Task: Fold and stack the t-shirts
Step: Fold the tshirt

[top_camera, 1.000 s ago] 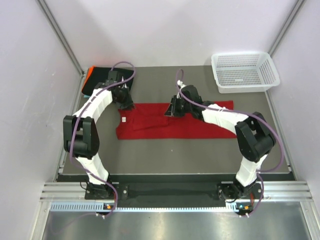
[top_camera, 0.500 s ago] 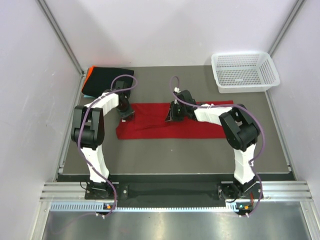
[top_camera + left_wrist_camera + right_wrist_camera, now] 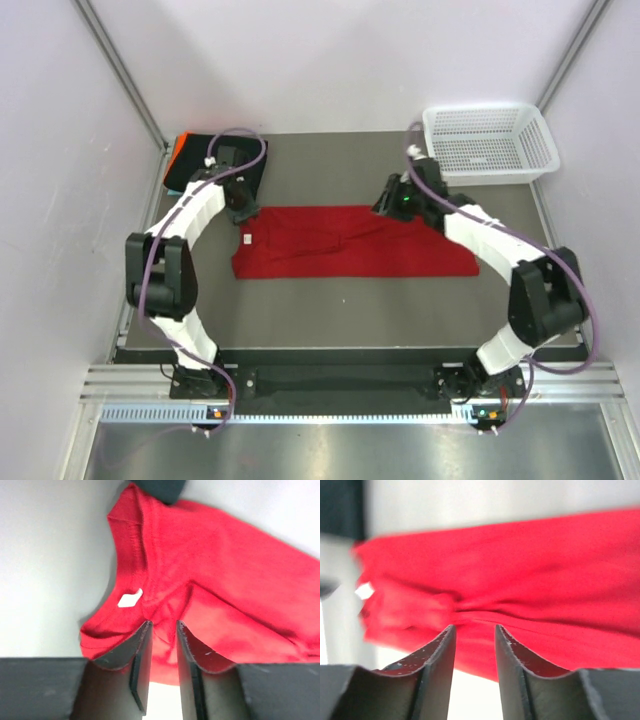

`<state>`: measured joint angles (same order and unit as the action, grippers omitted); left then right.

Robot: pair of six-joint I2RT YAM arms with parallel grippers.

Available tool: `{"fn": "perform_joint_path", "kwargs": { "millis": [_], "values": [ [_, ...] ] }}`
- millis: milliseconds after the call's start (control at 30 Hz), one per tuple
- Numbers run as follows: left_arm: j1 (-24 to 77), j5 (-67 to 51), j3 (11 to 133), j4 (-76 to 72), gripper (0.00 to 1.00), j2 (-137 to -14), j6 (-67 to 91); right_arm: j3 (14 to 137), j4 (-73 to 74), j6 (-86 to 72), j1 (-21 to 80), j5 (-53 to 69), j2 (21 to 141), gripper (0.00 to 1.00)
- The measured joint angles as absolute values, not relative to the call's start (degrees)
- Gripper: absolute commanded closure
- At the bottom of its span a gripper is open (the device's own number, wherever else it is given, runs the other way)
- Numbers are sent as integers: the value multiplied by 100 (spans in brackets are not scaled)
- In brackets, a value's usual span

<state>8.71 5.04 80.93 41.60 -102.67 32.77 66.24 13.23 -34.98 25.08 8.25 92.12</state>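
One red t-shirt (image 3: 350,245) lies flat as a long folded band, left of the white basket (image 3: 495,177) and nearer to the arms, while a folded black t-shirt (image 3: 195,150) with an orange edge (image 3: 172,160) beside it sits much farther left of the basket. The left gripper (image 3: 240,208), at the collar end far from the basket, and the right gripper (image 3: 392,208), above the back edge near the middle of the red band, both have their jaws a little apart with no cloth between them. I judge the stack is begun and the red one is half done: it must be folded across and put on the pile.
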Motion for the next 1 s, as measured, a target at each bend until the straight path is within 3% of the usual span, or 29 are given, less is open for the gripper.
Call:
{"fn": "perform_joint_path", "kwargs": {
  "millis": [233,500,1000],
  "values": [
    [751,228,6842,3962,61,-8954,3336,5450,2353,-3986,825,-45,8058,52],
    [296,-429,5183,3339,62,-8597,3837,4576,2952,-4117,-421,-316,7354,51],
    [298,-3,4943,3177,65,-8772,4064,4257,2694,-4119,-696,-624,8075,52]
  ]
}}
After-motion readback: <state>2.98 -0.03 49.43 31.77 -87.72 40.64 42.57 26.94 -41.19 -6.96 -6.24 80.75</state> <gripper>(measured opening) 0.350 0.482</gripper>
